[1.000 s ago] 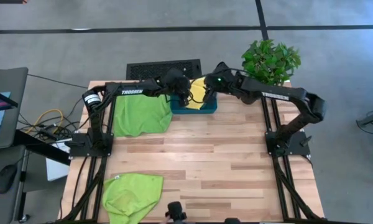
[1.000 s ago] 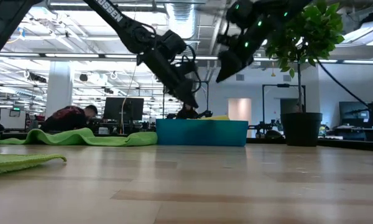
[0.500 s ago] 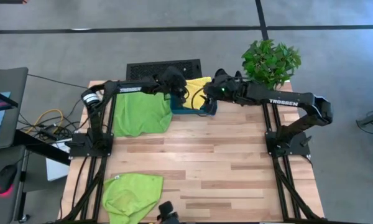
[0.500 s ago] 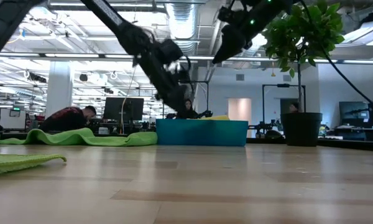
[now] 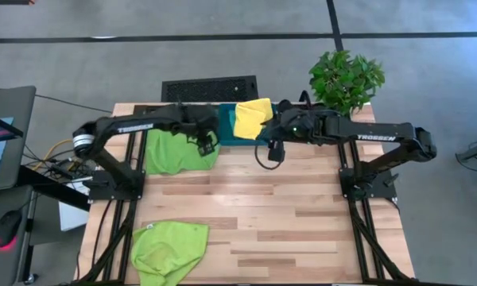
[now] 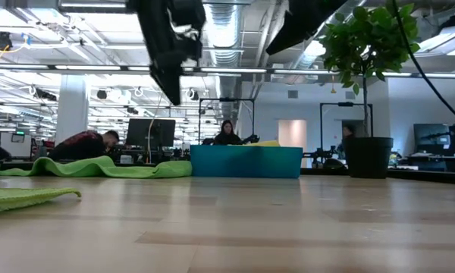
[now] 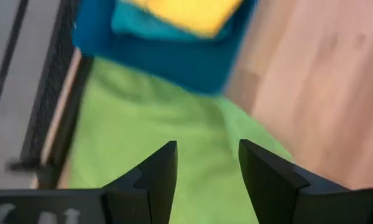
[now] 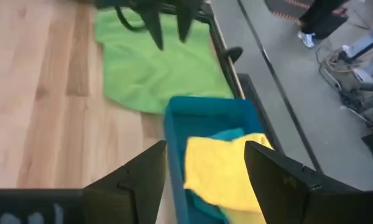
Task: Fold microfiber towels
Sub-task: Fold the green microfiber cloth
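A yellow towel (image 5: 253, 117) lies folded on top of a teal towel (image 8: 204, 200) in the teal bin (image 5: 226, 133) at the table's far middle. One lime green towel (image 5: 177, 149) lies rumpled on the table left of the bin. A second lime green towel (image 5: 168, 246) lies at the near left edge. My left gripper (image 5: 206, 144) hangs open and empty above the first green towel's right edge; it also shows in its wrist view (image 7: 207, 167). My right gripper (image 5: 274, 151) is open and empty in the air just near-right of the bin; it also shows in its wrist view (image 8: 205, 171).
A potted plant (image 5: 346, 78) stands at the far right corner. Bare wooden tabletop (image 5: 302, 214) fills the middle and near right. A black grate (image 5: 209, 87) lies beyond the far edge. People and desks show in the room behind the table (image 6: 91, 140).
Both grippers have drawn back from the bin and risen. My left gripper has gone toward the table's left and near edge, over the green towel. My right gripper has gone toward the near edge. The yellow towel stays on the bin.
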{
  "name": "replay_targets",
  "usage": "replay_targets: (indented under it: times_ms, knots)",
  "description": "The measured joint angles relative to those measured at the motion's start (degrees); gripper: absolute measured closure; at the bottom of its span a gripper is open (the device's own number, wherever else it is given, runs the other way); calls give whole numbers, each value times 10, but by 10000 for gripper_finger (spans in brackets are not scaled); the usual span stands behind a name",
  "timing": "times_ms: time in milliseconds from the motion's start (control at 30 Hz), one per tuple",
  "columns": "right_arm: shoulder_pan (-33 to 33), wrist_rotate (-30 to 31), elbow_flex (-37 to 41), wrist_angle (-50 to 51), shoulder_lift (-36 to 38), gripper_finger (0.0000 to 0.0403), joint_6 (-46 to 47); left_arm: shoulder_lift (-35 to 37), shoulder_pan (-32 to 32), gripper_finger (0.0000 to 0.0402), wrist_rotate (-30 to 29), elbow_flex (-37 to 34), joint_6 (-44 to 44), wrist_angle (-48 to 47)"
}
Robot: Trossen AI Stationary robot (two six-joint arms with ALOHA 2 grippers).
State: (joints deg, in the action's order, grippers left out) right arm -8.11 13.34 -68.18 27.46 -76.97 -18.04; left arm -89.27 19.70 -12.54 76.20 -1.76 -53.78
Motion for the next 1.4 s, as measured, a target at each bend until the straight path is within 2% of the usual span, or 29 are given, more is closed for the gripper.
replay_targets:
  times_ms: [133, 433, 533, 700, 1033, 1400]
  knots:
    - [13, 0, 0, 15, -1, 163, -1, 45, -47, 237, -7, -46, 74, -26]
    - [57, 0, 0, 21, -1, 163, -15, 189, -133, 237, -55, -241, 276, -33]
    - [74, 0, 0, 22, -1, 163, -15, 233, -158, 237, -78, -286, 319, -26]
    - [96, 0, 0, 17, -1, 163, -1, 283, -192, 237, -83, -339, 356, -28]
    - [107, 0, 0, 3, -1, 163, 18, 298, -234, 237, -75, -433, 383, -34]
    - [98, 0, 0, 4, -1, 163, 21, 282, -234, 237, -70, -439, 438, -44]
